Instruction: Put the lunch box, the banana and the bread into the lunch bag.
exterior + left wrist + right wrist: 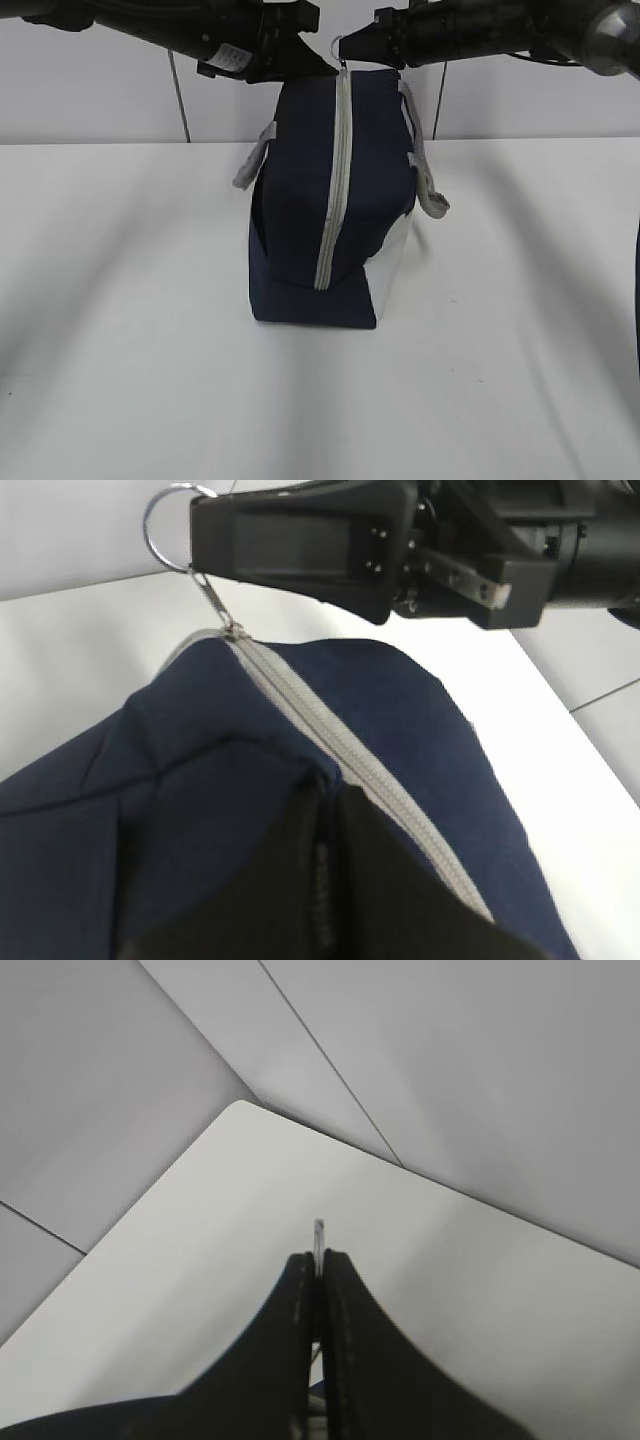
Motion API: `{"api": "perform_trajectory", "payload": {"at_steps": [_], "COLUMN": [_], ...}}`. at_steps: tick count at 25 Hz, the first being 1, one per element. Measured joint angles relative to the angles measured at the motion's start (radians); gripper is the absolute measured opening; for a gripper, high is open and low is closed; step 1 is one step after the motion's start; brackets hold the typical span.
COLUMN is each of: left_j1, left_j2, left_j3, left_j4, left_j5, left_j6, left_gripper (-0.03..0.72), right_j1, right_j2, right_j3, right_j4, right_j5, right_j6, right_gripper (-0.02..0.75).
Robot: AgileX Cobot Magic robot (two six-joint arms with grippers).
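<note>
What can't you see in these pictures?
- Banana, bread, lunch box: in no view; whether they are inside the zipped lunch bag cannot be told.
- Left pincer: dark and blurred at the left wrist view's bottom edge, pressed into the fabric.
- Ring pull: partly hidden by the shut right pincer.

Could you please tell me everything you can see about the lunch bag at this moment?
The lunch bag is a boxy navy fabric bag with a white lower side panel and grey strap handles, standing upright on the white table. Its grey zipper looks fully closed. The right gripper is shut on the ring pull at the top, and the left gripper pinches the navy fabric beside it. Its contents are hidden.
</note>
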Motion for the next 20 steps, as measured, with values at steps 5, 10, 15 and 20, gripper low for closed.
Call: {"api": "perform_trajectory", "payload": {"at_steps": [5, 10, 15, 20], "left_j1": [0.000, 0.000, 0.000, 0.000], "left_j2": [-0.016, -0.028, -0.045, -0.046], "left_j3": [0.000, 0.000, 0.001, 0.002], "left_j4": [0.010, 0.021, 0.039, 0.052], "left_j5": [0.040, 0.071, 0.093, 0.099], "left_j6": [0.000, 0.000, 0.000, -0.001], "left_gripper": [0.015, 0.015, 0.015, 0.015], "right_j1": [0.000, 0.002, 0.002, 0.002], "right_j2": [0.002, 0.028, 0.047, 0.061], "right_j3": [0.000, 0.000, 0.000, 0.000], "right_j4": [0.000, 0.000, 0.000, 0.000], "right_j5": [0.008, 0.011, 0.012, 0.012], "right_j6": [0.024, 0.033, 0.044, 0.048], "right_gripper": [-0.016, -0.016, -0.016, -0.016]}}
